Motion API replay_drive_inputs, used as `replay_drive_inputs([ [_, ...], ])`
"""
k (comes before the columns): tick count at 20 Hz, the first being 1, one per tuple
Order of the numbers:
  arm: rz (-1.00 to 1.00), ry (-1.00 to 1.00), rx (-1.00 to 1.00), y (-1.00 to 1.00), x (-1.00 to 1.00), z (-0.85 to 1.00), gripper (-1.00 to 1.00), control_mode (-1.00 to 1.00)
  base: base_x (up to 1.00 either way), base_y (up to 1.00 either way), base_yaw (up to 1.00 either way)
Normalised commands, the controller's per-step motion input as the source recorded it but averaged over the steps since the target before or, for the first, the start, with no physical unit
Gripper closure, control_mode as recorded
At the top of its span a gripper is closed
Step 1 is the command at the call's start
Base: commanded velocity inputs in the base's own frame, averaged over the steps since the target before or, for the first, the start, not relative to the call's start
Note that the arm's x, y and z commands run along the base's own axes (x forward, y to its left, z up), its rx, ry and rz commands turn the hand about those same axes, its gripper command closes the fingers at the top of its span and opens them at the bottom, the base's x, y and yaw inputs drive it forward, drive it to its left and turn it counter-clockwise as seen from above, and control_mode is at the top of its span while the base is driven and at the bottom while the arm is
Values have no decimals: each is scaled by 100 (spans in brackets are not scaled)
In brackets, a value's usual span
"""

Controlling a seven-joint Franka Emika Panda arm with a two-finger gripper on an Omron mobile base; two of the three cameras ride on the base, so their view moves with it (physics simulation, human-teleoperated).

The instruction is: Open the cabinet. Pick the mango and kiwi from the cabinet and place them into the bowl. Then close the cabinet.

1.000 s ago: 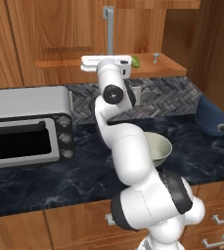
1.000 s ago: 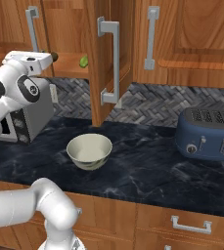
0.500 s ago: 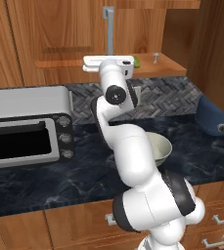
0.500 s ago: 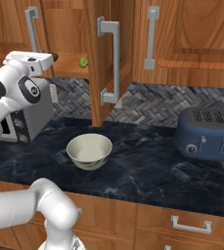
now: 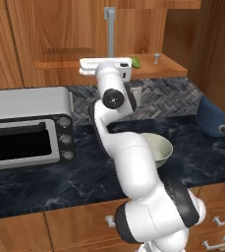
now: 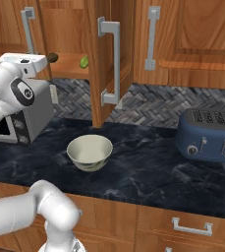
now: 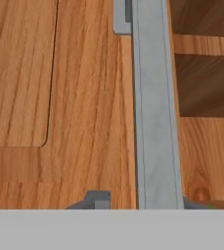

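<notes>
The cabinet's right door (image 6: 98, 59) stands swung open; its left door (image 5: 60, 34) is slightly ajar. On the shelf inside lie the green mango (image 6: 84, 62) (image 5: 136, 63) and, further left, the dark kiwi (image 6: 53, 57). My gripper (image 7: 146, 201) is up at the left door's vertical grey handle (image 7: 155, 107) (image 5: 110, 29). The fingertips (image 7: 98, 200) stand either side of the bar's lower end without touching it, so the gripper is open. The white hand (image 5: 105, 66) (image 6: 21, 62) hides the fingers in the base views. The off-white bowl (image 6: 89, 151) (image 5: 159, 147) sits on the dark counter below.
A silver toaster oven (image 5: 25, 123) stands on the counter to the left, close behind my arm. A blue toaster (image 6: 212, 135) sits at the right. The open door's edge and handle (image 6: 115, 64) jut out over the counter above the bowl. Drawers (image 6: 190, 226) run below the counter.
</notes>
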Motion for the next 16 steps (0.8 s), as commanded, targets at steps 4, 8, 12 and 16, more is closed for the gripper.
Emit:
replay_drive_inputs([
  [4,-5,8,-1,92,-1,0,100,-100,0,0,0],
  [8,-7,8,-1,98,-8,0,100,-100,0,0,0],
  [12,-7,10,-1,99,-20,0,100,-100,0,0,0],
  [16,-3,6,0,73,-40,4,100,-100,0,0,0],
])
